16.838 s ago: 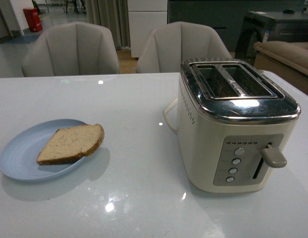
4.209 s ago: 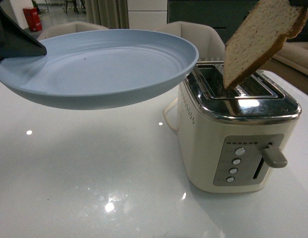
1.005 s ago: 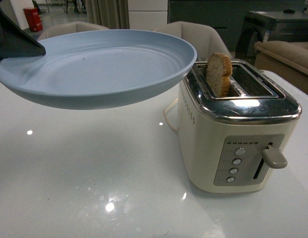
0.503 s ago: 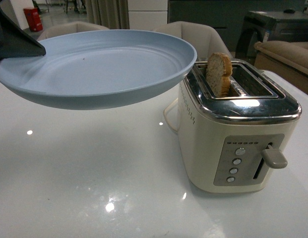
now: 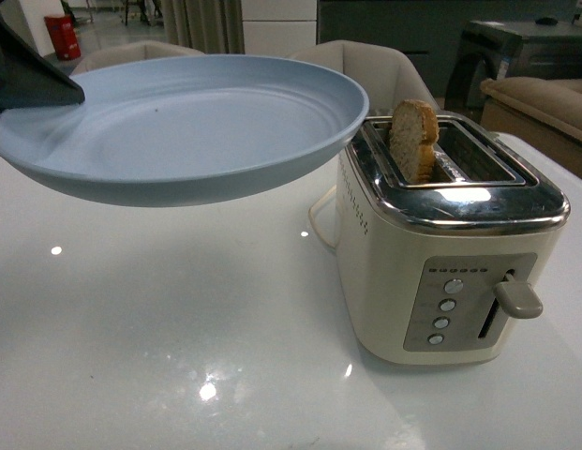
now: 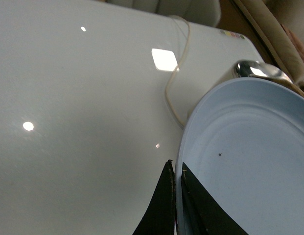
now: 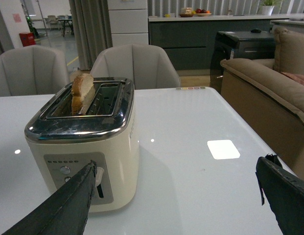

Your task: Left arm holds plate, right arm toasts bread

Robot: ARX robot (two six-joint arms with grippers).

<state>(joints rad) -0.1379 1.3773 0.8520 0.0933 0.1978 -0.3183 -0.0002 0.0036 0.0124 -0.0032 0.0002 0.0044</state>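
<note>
Left hand (image 6: 175,169) clamps plate (image 5: 178,131) rim aloft; right hand (image 7: 175,166) spread wide.

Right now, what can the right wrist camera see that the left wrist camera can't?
Only the right wrist view shows the bread standing in a slot of the toaster and its buttons, plus the right claw, open and empty. Only the left wrist view shows the blue plate, the left claw pinching its rim, and the cord. Both show the white table and the toaster, though the left wrist view catches just a shiny corner of it.
</note>
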